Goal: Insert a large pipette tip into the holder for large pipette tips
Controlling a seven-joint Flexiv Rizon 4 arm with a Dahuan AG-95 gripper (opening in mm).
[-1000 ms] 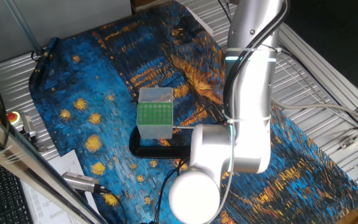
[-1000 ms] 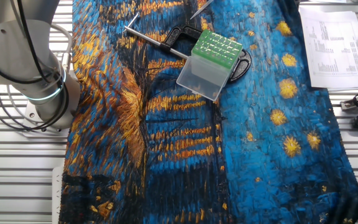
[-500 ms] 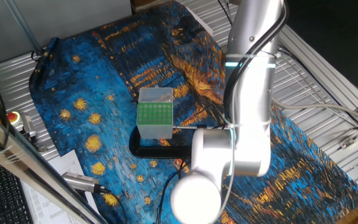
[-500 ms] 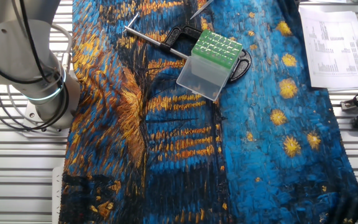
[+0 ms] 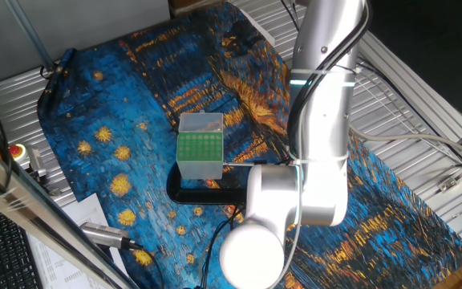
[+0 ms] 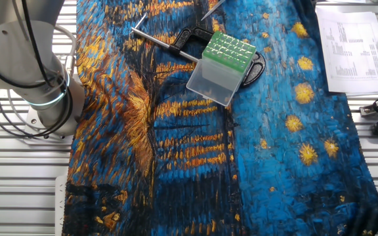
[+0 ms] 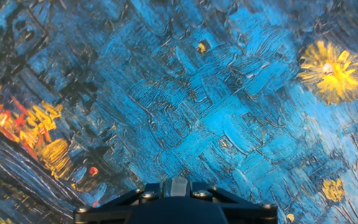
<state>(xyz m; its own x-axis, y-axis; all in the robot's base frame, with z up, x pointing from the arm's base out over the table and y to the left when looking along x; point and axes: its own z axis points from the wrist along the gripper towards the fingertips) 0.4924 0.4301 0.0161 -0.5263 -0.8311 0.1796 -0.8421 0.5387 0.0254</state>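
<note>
one fixed view: holder for large pipette tips (image 5: 200,146), seated in black clamp (image 5: 203,193), presumably to steady it; arm (image 5: 319,120) stands beside holder, gripper hidden.
other fixed view: large pipette tip (image 6: 214,7) just beyond holder, partly cropped.
hand view: gripper jaws over patterned cloth (image 7: 185,93); jaw state cannot be told.

A blue-and-gold painted cloth (image 6: 195,157) covers the slatted metal table (image 6: 18,190).

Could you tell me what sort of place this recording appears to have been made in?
Probably a robotics lab bench set up for a lab-handling test: a metal slatted table under a painted-pattern cloth, a green-topped pipette tip holder gripped by a black clamp, plus a keyboard and printed sheets.
</note>
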